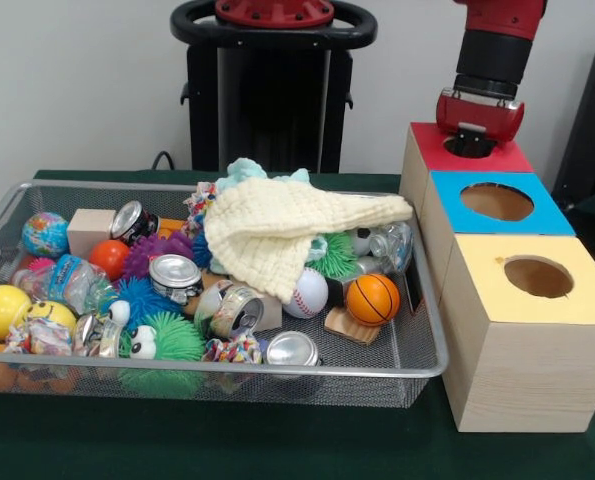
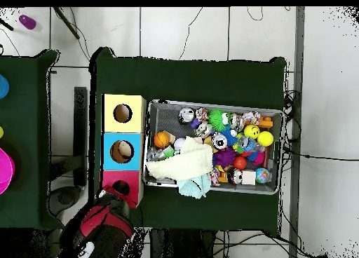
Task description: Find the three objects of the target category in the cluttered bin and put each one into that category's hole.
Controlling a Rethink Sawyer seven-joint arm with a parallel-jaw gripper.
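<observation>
My gripper (image 1: 474, 140) hangs at the hole of the red-topped box (image 1: 432, 150), at the far end of the row of boxes. Its tips are hidden down in the hole, and nothing shows in the gripper. From above, the arm's end (image 2: 105, 219) sits over the red box (image 2: 120, 188). The wire bin (image 1: 429, 330) holds a jumble. There are several crushed cans (image 1: 174, 272), a basketball (image 1: 373, 298), a baseball (image 1: 307, 292), a globe ball (image 1: 44, 233), fuzzy toys (image 1: 172, 338) and a wooden block (image 1: 89, 230). A pale yellow cloth (image 1: 277, 228) covers the middle.
The blue-topped box (image 1: 537, 215) and yellow-topped box (image 1: 577, 300) stand in line with the red one along the bin's side, each with a round hole. In the overhead view the bin (image 2: 275, 151) lies right of the boxes on green cloth (image 2: 189, 80).
</observation>
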